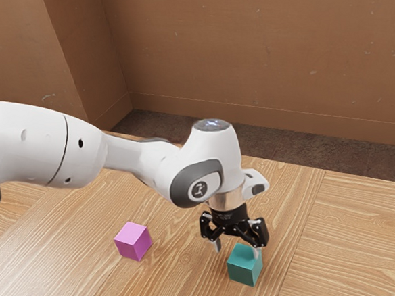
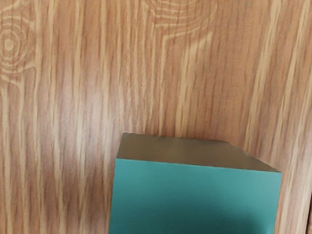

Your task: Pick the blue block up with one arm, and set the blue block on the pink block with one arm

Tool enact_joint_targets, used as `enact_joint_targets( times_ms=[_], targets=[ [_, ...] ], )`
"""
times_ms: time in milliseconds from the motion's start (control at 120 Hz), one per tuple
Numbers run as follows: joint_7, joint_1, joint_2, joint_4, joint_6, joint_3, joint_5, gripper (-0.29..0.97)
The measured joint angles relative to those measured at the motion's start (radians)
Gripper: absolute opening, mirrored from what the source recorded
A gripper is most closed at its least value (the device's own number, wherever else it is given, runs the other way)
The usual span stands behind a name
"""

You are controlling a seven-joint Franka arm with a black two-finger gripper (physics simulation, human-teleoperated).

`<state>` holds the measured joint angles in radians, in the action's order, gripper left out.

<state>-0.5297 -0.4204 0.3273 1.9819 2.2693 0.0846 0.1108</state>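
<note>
A teal-blue block (image 1: 245,264) rests on the wooden table (image 1: 70,265) near its front edge. My gripper (image 1: 238,249) hangs just above the block, open, with one finger on each side of the block's top and neither touching it. In the wrist view the same block (image 2: 195,197) lies close under my hand, its top face lit and its far side in shadow. A pink block (image 1: 133,240) sits on the table toward the exterior view's left of the blue one, well apart from it and from my fingers.
Bare wood grain (image 2: 146,73) stretches beyond the block under my hand. The tabletop's far edge (image 1: 287,165) runs behind my arm, with dark floor and a brown wall past it. A seam in the tabletop (image 1: 305,228) runs on the exterior view's right.
</note>
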Motion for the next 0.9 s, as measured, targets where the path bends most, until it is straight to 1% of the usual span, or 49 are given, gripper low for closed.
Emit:
enact_joint_targets(
  times_ms=[242,350,467,900],
  targets=[
    [0.146,-0.001,0.042,0.001,0.078,0.001,-0.001,0.68],
    [0.193,-0.019,0.043,0.008,0.1,0.001,0.02,0.68],
    [0.235,-0.018,0.043,0.011,0.116,0.001,0.032,0.68],
    [0.296,-0.008,0.08,0.02,0.135,0.0,0.042,0.68]
  ],
)
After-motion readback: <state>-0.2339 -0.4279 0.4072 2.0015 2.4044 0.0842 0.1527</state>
